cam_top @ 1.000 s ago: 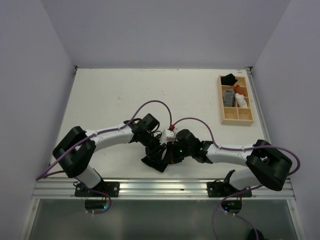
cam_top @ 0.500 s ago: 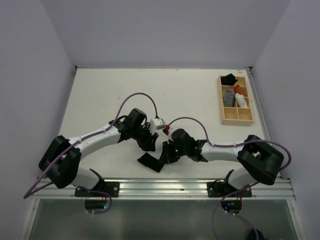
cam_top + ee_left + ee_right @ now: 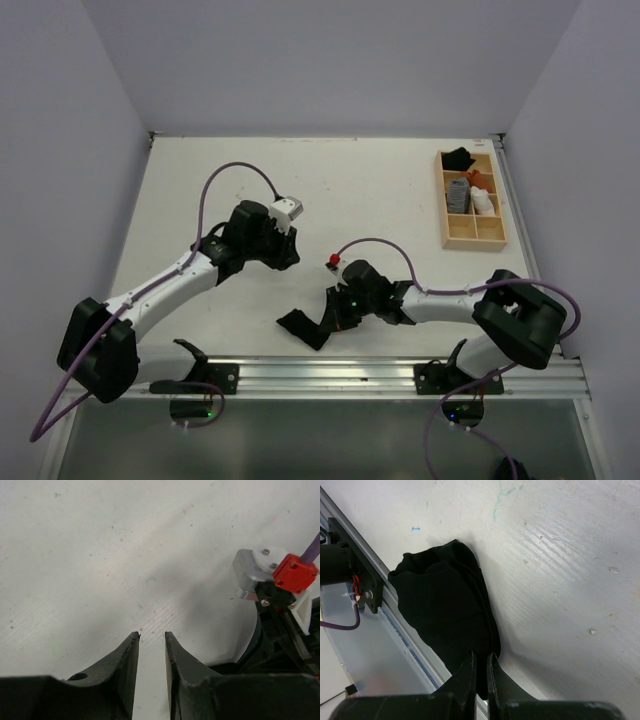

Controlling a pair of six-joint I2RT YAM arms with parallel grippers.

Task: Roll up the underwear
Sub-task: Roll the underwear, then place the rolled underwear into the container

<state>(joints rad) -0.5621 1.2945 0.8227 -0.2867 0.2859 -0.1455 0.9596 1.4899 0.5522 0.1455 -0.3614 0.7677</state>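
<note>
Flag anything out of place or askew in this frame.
The underwear lies bunched and crooked, not rolled, close to the near edge of the table beside the rail, one edge pinched in the right gripper. The left gripper hangs open and empty over bare table. Nothing spilled or damaged.

Underwear (image 3: pixel 445 615) is plain black, no print at all. Tabletop (image 3: pixel 380 190) is off-white with tiny coloured specks and a faint greenish scribble. Left pincer (image 3: pixel 151 636) and right pincer (image 3: pixel 481 656) are both black too. Left arm (image 3: pixel 165 285) and right arm (image 3: pixel 450 300) are white with black joints, cable (image 3: pixel 225 170) is purple, plug (image 3: pixel 295 572) bright red. Tray (image 3: pixel 475 246) is pale wood, with a grey striped roll (image 3: pixel 458 193) and a white roll (image 3: pixel 483 204).
</note>
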